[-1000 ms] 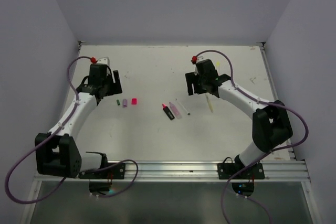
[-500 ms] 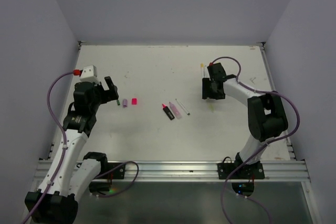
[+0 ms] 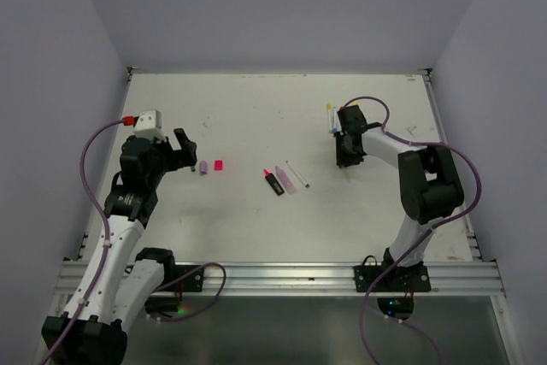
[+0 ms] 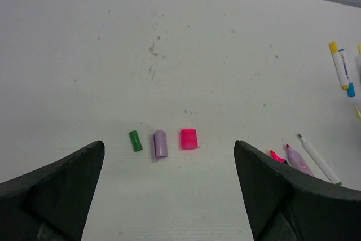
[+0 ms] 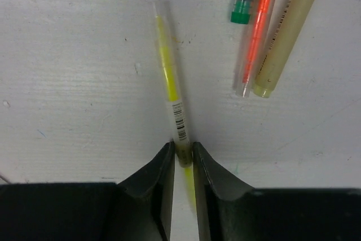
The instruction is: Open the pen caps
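Yellow and thin, the pen (image 5: 169, 83) lies flat on the counter (image 5: 67, 71), its long axis running straight out from the right gripper (image 5: 183, 155), whose jaws are pinched together around its middle while the far end is free. The left gripper (image 4: 169, 146) hangs well apart from it, jaws spread wide above the green cap (image 4: 135, 140), lilac cap (image 4: 160, 144) and pink cap (image 4: 188, 139), which lie loose in a row. Pulling the far end would likely mean bringing that left arm across.
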